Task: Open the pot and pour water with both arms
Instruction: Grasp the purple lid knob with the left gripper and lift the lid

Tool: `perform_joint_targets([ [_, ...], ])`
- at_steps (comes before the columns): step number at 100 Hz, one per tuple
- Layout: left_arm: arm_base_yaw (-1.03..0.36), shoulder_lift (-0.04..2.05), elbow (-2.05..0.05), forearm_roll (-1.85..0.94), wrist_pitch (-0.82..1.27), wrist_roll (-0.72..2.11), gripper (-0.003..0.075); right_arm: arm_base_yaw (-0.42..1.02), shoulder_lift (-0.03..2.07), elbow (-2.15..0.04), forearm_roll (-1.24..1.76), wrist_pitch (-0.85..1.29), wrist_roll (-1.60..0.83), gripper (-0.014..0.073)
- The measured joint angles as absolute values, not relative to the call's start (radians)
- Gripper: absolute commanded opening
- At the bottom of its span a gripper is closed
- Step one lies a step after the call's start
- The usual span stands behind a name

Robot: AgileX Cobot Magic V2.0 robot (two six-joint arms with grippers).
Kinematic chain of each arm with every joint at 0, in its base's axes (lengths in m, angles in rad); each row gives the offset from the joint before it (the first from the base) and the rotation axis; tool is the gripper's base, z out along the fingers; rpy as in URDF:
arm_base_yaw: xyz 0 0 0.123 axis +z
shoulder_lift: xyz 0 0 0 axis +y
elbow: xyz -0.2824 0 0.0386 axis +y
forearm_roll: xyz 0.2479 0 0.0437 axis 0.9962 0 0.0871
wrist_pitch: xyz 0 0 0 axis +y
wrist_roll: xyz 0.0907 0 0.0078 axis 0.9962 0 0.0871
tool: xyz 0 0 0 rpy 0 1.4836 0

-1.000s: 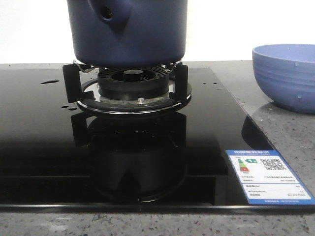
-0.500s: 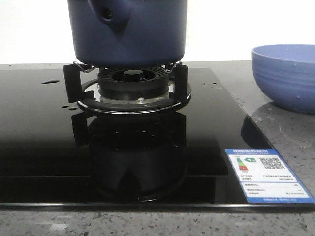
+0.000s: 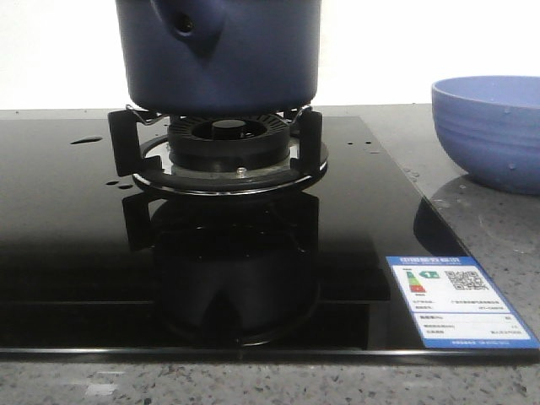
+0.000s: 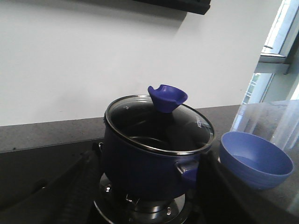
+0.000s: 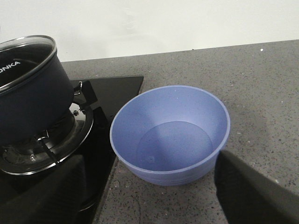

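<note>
From the front, the pot (image 3: 218, 55) sits on the burner (image 3: 228, 143), where both arms can reach it. The left wrist view shows its glass lid (image 4: 159, 123) still on, so nothing pours yet. In the right wrist view the bowl (image 5: 170, 133) waits just beside on the table (image 5: 261, 79); neither arm's jaws can be judged.

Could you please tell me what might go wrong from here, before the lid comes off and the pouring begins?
1. The dark navy-blue round pot sits raised on the burner's black metal supports; a sideways nudge could tip it.
2. Its glass lid is still on, and the flared blue knob could slip from the jaws.
3. Drops already lie on the glossy black cooktop; a pour could miss the light blue ribbed bowl.
</note>
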State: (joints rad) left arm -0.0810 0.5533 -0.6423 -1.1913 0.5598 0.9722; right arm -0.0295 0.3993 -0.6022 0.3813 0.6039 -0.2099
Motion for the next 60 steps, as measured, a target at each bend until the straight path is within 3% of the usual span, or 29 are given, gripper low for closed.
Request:
perform_joint_targets([
  [35,-0.081,0.862,-0.682,-1.573,0.647,1.422,0.0417,-0.030,0.399,-0.602,0.385,0.604,-0.211,0.0518],
  [60,-0.095,1.099,-0.828,-1.592,0.726,1.492,0.0538,-0.030,0.399,-0.602,0.385,0.610,-0.211,0.0518],
])
